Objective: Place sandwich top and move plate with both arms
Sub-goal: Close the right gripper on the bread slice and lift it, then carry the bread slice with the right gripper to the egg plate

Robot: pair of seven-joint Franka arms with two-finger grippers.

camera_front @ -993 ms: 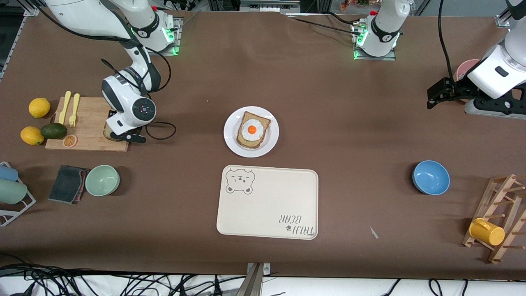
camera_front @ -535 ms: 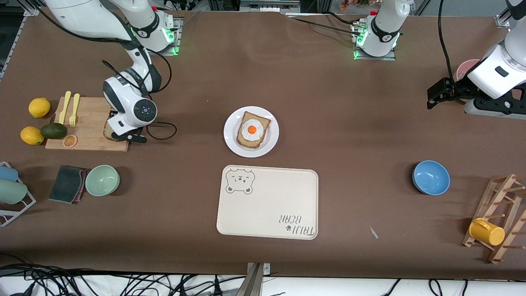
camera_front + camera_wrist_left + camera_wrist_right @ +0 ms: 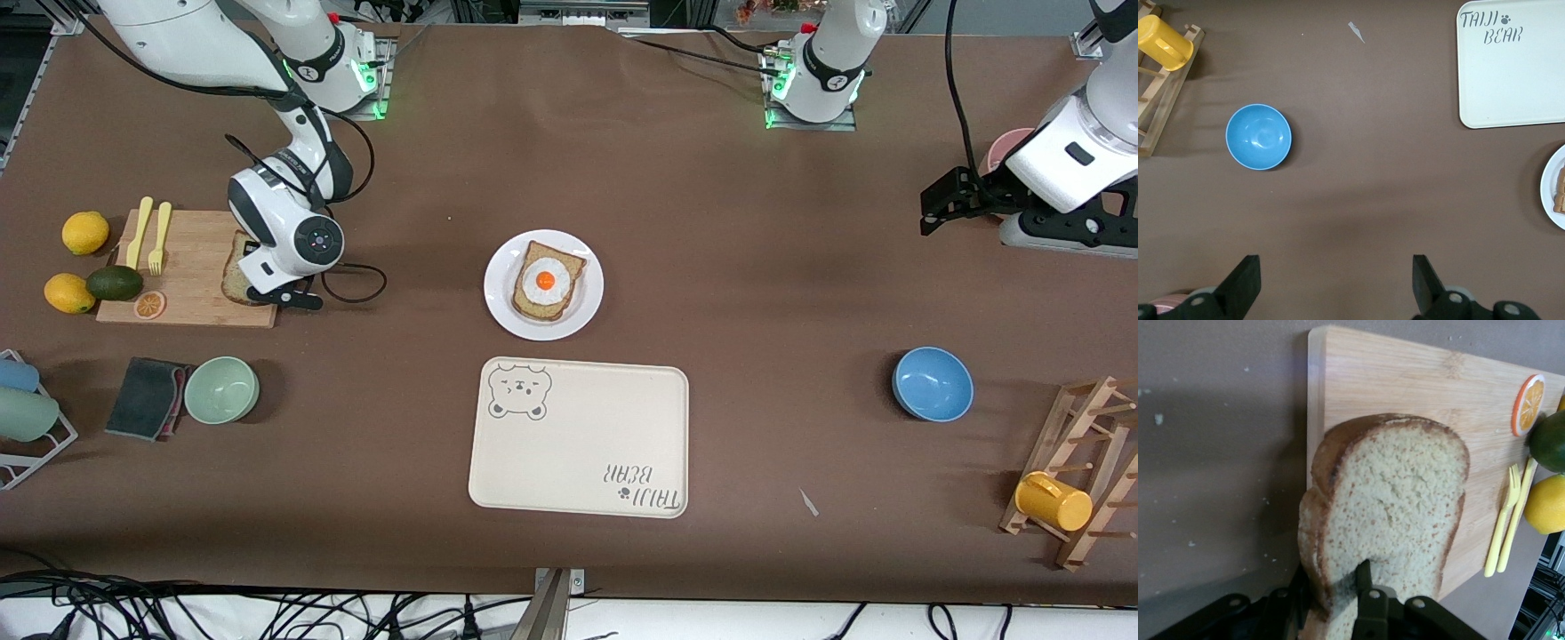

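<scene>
The sandwich top [image 3: 1395, 513], a plain bread slice [image 3: 236, 274], is tilted up off the wooden cutting board [image 3: 191, 267] at the right arm's end of the table. My right gripper [image 3: 1331, 583] is shut on its crust edge, one finger on each face. The white plate [image 3: 502, 311] sits mid-table with an egg-topped bread slice [image 3: 544, 283] on it. Its rim [image 3: 1548, 193] shows in the left wrist view. My left gripper [image 3: 942, 204] waits open over bare table at the left arm's end, nothing between its fingers [image 3: 1245, 283].
On and beside the board lie a yellow fork and knife [image 3: 151, 233], an orange slice [image 3: 148, 305], an avocado [image 3: 115, 283] and two lemons [image 3: 85, 233]. A green bowl [image 3: 221, 389], dark cloth [image 3: 142, 396], bear tray [image 3: 578, 437], blue bowl [image 3: 932, 383] and mug rack [image 3: 1080, 471] lie nearer the front camera.
My right gripper has closed on the bread slice and tipped it up off the board, shifting slightly toward mid-table. The left arm has barely moved.
</scene>
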